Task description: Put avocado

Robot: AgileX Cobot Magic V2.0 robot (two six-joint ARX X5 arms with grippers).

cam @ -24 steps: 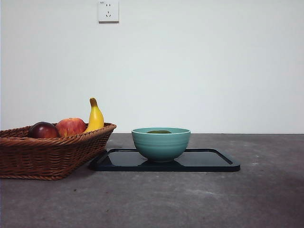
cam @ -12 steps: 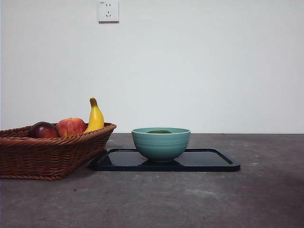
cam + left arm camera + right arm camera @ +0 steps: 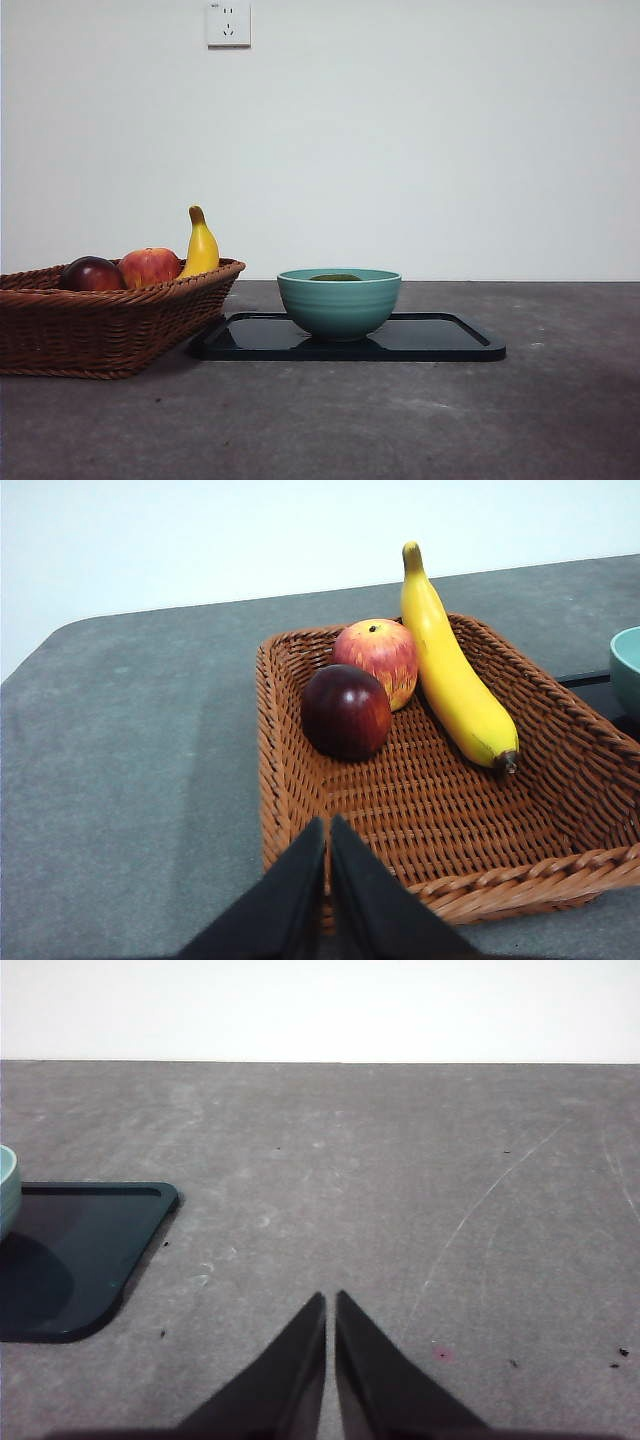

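Observation:
The avocado [image 3: 335, 277] lies inside the teal bowl [image 3: 339, 303]; only its dark green top shows above the rim in the front view. The bowl stands on a black tray [image 3: 440, 340]. My left gripper [image 3: 328, 825] is shut and empty, held above the near edge of the wicker basket [image 3: 560, 780]. My right gripper [image 3: 330, 1300] is shut and empty above the bare table, to the side of the tray [image 3: 70, 1260]. Neither arm shows in the front view.
The wicker basket [image 3: 100, 325] stands left of the tray and holds a dark red-purple fruit [image 3: 346, 710], a red apple [image 3: 378, 658] and a banana [image 3: 455, 680]. A wall socket [image 3: 228, 22] is on the wall behind.

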